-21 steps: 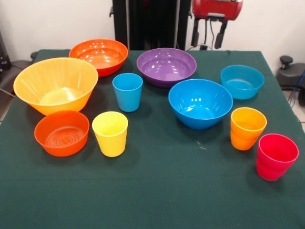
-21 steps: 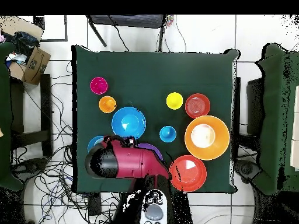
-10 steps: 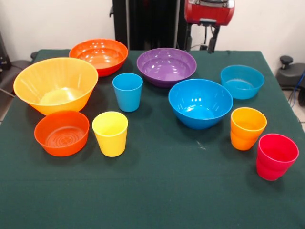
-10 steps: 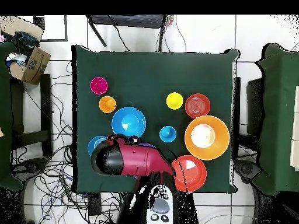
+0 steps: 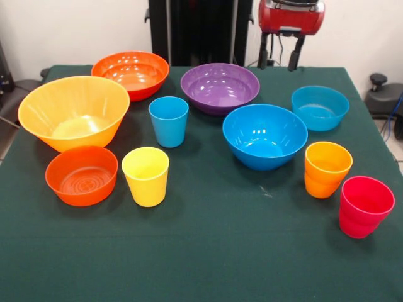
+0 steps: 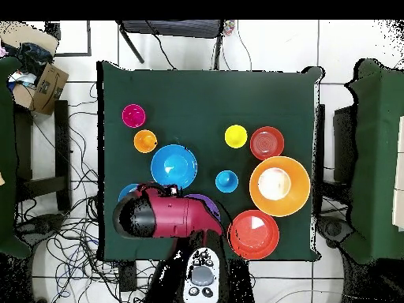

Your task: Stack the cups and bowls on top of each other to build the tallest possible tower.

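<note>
All cups and bowls stand apart on the green cloth, none stacked. On the left are the big yellow-orange bowl [image 5: 73, 112], wide orange bowl [image 5: 130, 73], small orange bowl [image 5: 81, 175], yellow cup [image 5: 145, 176] and blue cup [image 5: 169, 121]. To the right sit the purple bowl [image 5: 220, 87], big blue bowl [image 5: 264, 135], teal bowl [image 5: 320, 107], orange cup [image 5: 327, 168] and pinkish red cup [image 5: 366, 206]. My gripper [image 5: 279, 60] hangs open and empty above the far edge, between the purple and teal bowls. From overhead, the red arm [image 6: 170, 217] covers most of the purple bowl [image 6: 209, 205].
The green tablecloth [image 5: 208, 258] reaches all table edges. A black stand [image 5: 195, 28] rises behind the far edge. In the overhead view a cardboard box [image 6: 39, 85] sits on a side surface, and cables lie on the floor around the table.
The gripper swung a little left and then back right along the far edge, staying open and high. No cup or bowl has moved.
</note>
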Robot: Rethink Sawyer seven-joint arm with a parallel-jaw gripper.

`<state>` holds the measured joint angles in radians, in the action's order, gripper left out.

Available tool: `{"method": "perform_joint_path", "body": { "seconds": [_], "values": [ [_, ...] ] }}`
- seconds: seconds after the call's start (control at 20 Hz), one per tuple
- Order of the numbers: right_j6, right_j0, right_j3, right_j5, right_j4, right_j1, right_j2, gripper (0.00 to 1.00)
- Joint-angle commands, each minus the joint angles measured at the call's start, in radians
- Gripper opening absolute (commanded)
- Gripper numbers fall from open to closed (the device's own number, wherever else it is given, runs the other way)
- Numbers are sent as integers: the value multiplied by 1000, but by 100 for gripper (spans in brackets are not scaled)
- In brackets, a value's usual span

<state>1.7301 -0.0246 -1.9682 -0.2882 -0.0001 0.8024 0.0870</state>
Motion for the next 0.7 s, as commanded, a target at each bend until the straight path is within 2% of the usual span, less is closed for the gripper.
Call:
{"method": "perform_joint_path", "body": {
  "seconds": [0.05,0.2,0.35,0.45,0.7],
  "values": [
    [136,-61,85,-86,-11,-44,-10,100],
    [140,-65,100,-78,-3,-62,-3,100],
    [146,-61,72,-48,10,-44,-21,100],
    [171,-108,109,-111,18,-51,20,100],
    [169,-108,114,-81,20,-70,25,100]
  ]
}}
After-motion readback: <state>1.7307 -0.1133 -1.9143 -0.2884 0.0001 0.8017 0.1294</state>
